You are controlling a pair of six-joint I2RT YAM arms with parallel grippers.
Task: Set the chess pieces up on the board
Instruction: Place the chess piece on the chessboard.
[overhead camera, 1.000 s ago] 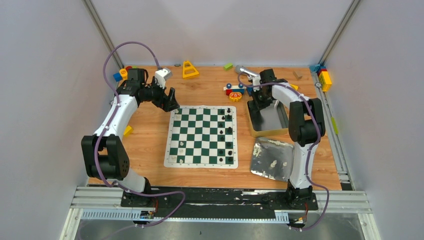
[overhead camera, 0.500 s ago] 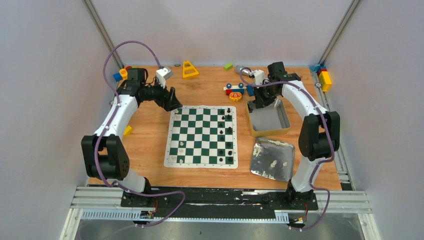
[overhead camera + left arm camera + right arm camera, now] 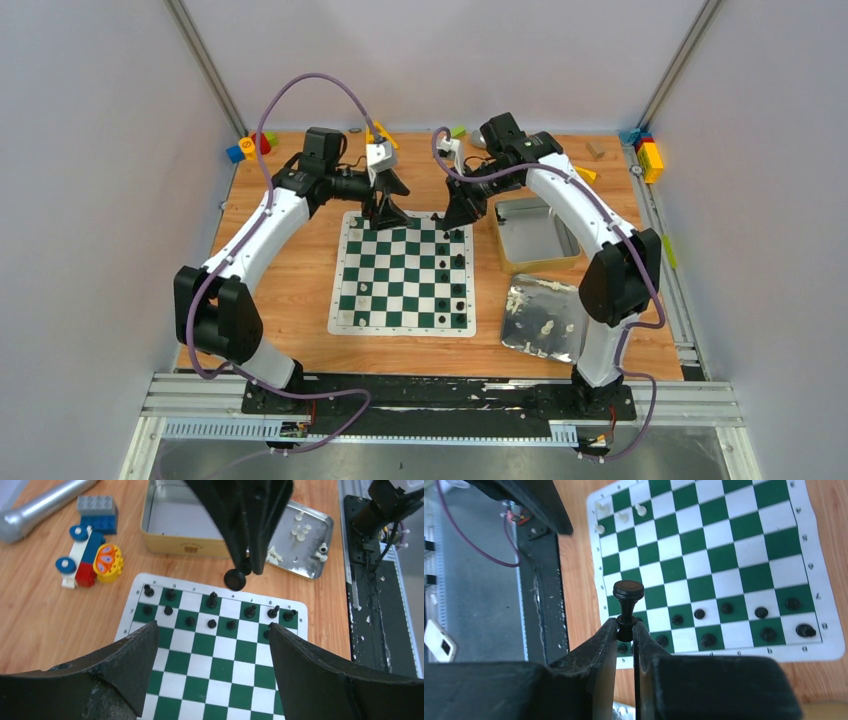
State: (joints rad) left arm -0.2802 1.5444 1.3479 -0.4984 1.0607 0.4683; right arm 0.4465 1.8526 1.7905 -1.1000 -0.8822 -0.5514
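The green-and-white board [image 3: 405, 272] lies mid-table. Several black chess pieces [image 3: 458, 262] stand along its right side, and a few cream ones [image 3: 361, 291] stand near its near-left corner. My right gripper [image 3: 456, 214] is over the board's far right corner. It is shut on a black piece [image 3: 626, 599], held by its neck with the base outward, which also shows in the left wrist view [image 3: 234, 579]. My left gripper [image 3: 386, 210] is open and empty above the board's far edge, its fingers [image 3: 135, 655] wide apart.
An open gold-sided tin [image 3: 503, 238] stands right of the board. Its silver lid [image 3: 528, 300], nearer, holds cream pieces [image 3: 545, 326]. A toy car [image 3: 92, 562] and a silver cylinder [image 3: 40, 505] lie behind the board. Coloured blocks [image 3: 650, 155] sit in the back corners.
Both arms have swung inward to the board's far edge. My right gripper left the tin area and now shows a black piece in its jaws. My left gripper moved right.
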